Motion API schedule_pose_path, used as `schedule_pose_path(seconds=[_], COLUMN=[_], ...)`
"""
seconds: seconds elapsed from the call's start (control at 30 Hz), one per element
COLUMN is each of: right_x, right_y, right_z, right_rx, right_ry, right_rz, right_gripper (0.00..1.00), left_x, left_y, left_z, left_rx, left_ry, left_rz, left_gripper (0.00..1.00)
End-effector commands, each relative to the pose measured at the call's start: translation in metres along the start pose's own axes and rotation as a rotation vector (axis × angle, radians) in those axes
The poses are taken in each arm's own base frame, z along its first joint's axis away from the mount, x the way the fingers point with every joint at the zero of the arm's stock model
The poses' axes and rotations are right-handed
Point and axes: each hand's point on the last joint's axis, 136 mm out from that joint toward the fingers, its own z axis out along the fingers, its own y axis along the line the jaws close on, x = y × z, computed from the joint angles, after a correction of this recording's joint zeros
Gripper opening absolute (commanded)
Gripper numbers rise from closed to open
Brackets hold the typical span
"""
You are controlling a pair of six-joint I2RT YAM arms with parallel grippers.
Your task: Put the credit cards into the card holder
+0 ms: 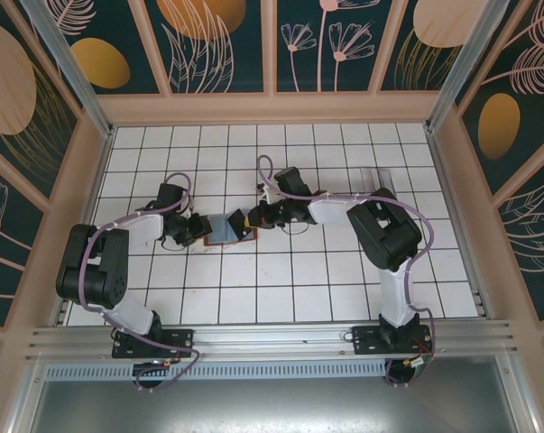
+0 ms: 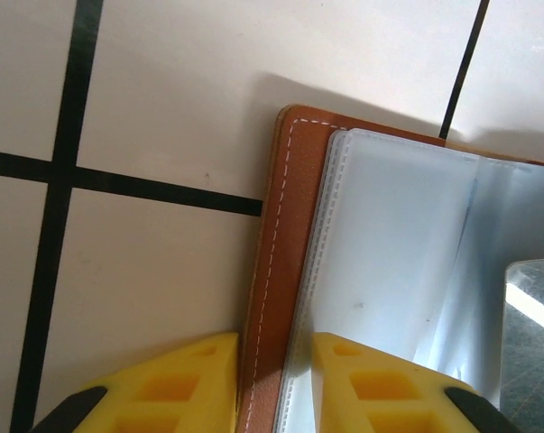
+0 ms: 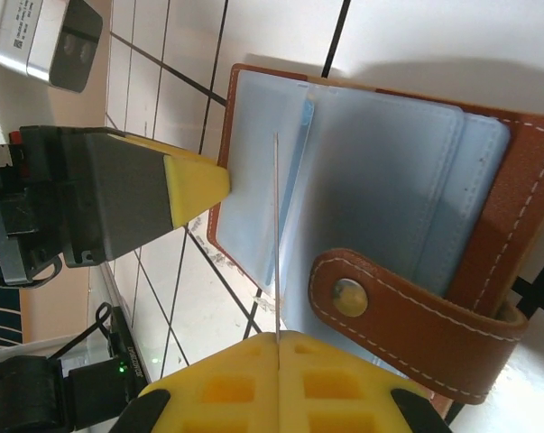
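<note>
On the white tiled table (image 1: 344, 298) the brown card holder (image 1: 221, 228) lies open near the middle, its clear sleeves (image 3: 380, 171) facing up. The left gripper (image 2: 273, 343) straddles the holder's stitched outer edge, fingers (image 2: 371, 379) narrowly apart; whether they pinch it I cannot tell. The right gripper (image 3: 278, 336) is clamped on a credit card (image 3: 276, 234), which stands edge-on above the sleeves.
</note>
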Motion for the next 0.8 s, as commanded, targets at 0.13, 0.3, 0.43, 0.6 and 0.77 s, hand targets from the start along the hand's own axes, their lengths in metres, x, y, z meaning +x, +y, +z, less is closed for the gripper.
schedule_pose_path(seconds=[0.13, 0.3, 0.43, 0.6, 0.77], right_x=[0.006, 0.001, -0.002, 0.0, -0.004], right_y=[-0.012, -0.019, -0.019, -0.024, -0.029], right_z=[0.013, 0.014, 0.018, 0.029, 0.033], right_rx=[-0.006, 0.05, 0.053, 0.073, 0.083], right_ry=[0.046, 0.031, 0.024, 0.026, -0.021], right_rz=[0.051, 0.075, 0.097, 0.13, 0.148], right_gripper=[0.0, 0.0, 0.0, 0.0, 0.0], left_x=[0.003, 0.003, 0.005, 0.006, 0.005], left_y=[0.004, 0.006, 0.006, 0.004, 0.002], left_z=[0.012, 0.011, 0.012, 0.012, 0.011], left_rx=[-0.008, -0.015, -0.012, 0.002, 0.011], left_ry=[0.018, 0.007, 0.018, 0.021, 0.012], left_rz=[-0.009, -0.015, -0.014, -0.016, -0.015], left_gripper=[0.27, 0.25, 0.24, 0.22, 0.22])
